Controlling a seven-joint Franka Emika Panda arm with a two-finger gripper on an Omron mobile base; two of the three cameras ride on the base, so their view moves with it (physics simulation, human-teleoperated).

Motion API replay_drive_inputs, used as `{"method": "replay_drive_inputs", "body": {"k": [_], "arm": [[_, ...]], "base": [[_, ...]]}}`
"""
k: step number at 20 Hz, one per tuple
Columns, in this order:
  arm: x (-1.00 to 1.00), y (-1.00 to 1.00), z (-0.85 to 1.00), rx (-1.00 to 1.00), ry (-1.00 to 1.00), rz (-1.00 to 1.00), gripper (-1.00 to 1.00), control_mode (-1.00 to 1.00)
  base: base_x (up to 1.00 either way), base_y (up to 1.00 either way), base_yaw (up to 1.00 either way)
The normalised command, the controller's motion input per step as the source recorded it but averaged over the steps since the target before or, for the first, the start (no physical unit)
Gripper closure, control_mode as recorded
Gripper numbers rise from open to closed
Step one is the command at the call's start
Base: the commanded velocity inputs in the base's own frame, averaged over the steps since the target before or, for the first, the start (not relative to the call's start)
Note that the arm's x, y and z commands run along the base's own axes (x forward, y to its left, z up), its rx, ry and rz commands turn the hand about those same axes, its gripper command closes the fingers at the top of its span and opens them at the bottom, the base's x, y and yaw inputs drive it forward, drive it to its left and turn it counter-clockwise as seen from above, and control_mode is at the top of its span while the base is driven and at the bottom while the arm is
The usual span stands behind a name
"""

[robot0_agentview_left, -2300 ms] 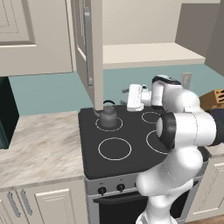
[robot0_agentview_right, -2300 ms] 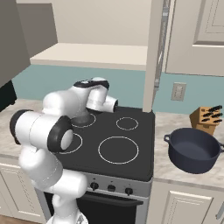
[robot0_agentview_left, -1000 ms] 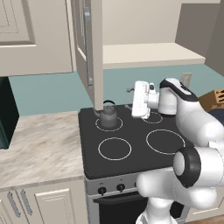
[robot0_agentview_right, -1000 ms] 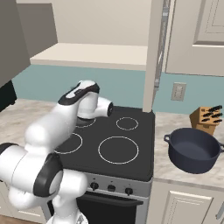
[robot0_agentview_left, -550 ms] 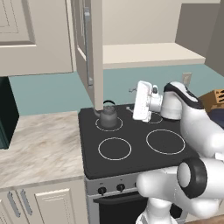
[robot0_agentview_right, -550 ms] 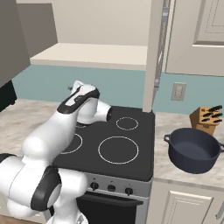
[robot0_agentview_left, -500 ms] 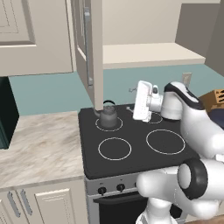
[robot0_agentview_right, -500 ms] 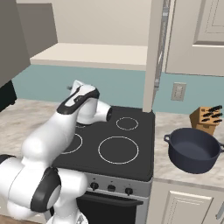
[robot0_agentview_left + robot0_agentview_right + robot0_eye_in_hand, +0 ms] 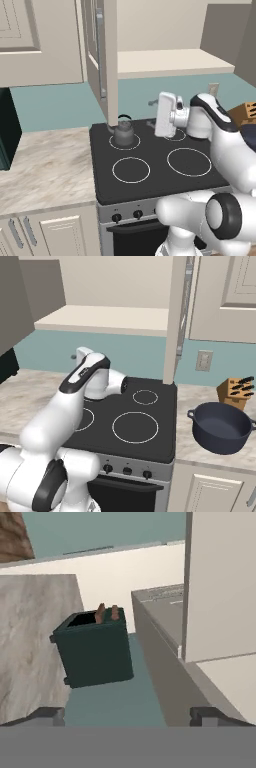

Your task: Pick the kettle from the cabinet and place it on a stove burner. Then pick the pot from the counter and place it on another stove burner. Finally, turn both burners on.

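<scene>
Left base view: kettle (image 9: 123,133) sits on the far-left burner ring (image 9: 124,141) of the black cooktop (image 9: 155,170), under the open cabinet door (image 9: 102,55); first placement looks done. White hand of the arm hangs above the far-right burner area, apart from the kettle; fingers hard to make out here. Right base view: dark navy pot (image 9: 220,427) rests on the beige worktop (image 9: 200,443) right of the stove, just near of a knife block (image 9: 235,390); arm's bulk hides the left burners and the kettle. Pot step judged next: hand must swing right across the cooktop, descend over the pot rim or a side handle, then carry it to a free ring such as the near-right burner (image 9: 135,427). Hand view: end effector (image 9: 131,715) spread wide, nothing between the tips; it looks toward a dark green toaster (image 9: 93,647) on marbled stone, picture rolled, so bearings unclear. Stove knobs (image 9: 125,471) untouched, small.
</scene>
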Motion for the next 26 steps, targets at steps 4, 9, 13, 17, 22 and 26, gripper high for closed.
{"method": "replay_drive_inputs", "body": {"k": [4, 9, 13, 17, 22, 26], "arm": [[-0.18, -0.04, 0.00, -0.16, -0.34, 0.00, -1.00, -1.00], [-0.24, -0.09, 0.00, -0.13, -0.35, 0.00, -1.00, -1.00], [-0.23, -0.09, 0.00, -0.16, -0.34, 0.00, -1.00, -1.00], [-0.30, -0.02, 0.03, -0.20, -0.29, -0.04, -1.00, -1.00], [-0.31, 0.00, 0.03, -0.22, -0.23, -0.10, -1.00, -1.00], [-0.33, 0.00, 0.00, -0.24, -0.19, -0.12, -1.00, -1.00]], "base": [[0.00, 0.00, 0.00], [0.00, 0.00, 0.00], [0.00, 0.00, 0.00], [0.00, 0.00, 0.00], [0.00, 0.00, 0.00], [0.00, 0.00, 0.00]]}}
